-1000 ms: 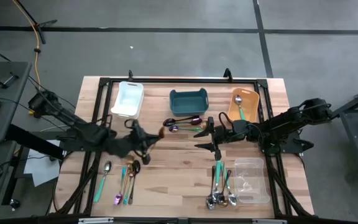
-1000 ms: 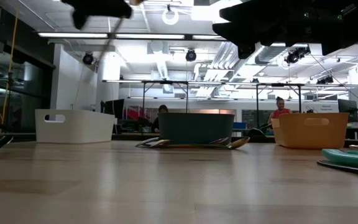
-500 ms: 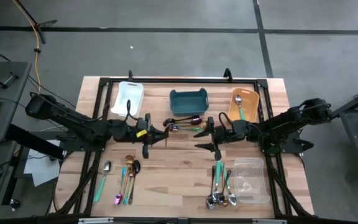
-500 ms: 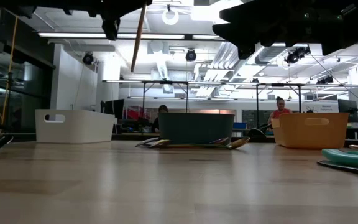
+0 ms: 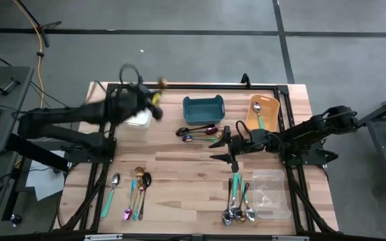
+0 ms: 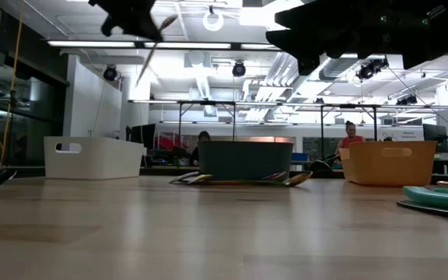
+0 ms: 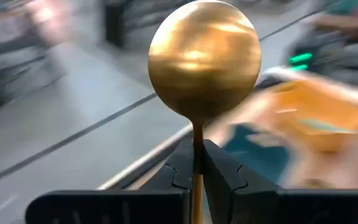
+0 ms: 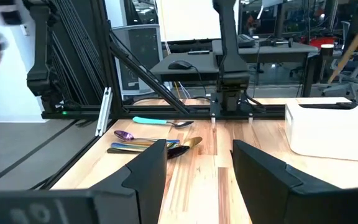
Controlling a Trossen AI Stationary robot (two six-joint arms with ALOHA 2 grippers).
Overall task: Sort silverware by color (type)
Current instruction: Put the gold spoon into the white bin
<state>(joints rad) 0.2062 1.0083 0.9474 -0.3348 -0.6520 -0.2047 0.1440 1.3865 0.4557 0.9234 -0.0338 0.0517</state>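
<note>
Wooden desk (image 5: 186, 171) on a grey floor, big open workshop behind it. Four bins sit along the far edge: white (image 6: 93, 156), teal (image 5: 203, 109), orange (image 5: 263, 112), plus a clear one (image 5: 271, 194) near the right front corner. Left hand (image 5: 154, 100) is up over the white bin, clamped on a gold spoon (image 7: 204, 59). Right hand (image 5: 228, 148) hangs mid-desk, fingers partly open, holding nothing. Rest of the silverware (image 5: 131, 191) lies in loose bunches by the front edge and in front of the teal bin, bar one spoon in the orange bin.

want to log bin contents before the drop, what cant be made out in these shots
- White bin, high view: the left arm covers most of it, so its contents stay hidden.
- Gold spoon, left wrist view: the left gripper hides its lower handle, and everything behind is motion-blurred.
- Bin interiors, low view: walls of the white, teal bin and orange bin block them.
- Right gripper hangs open, empty.
</note>
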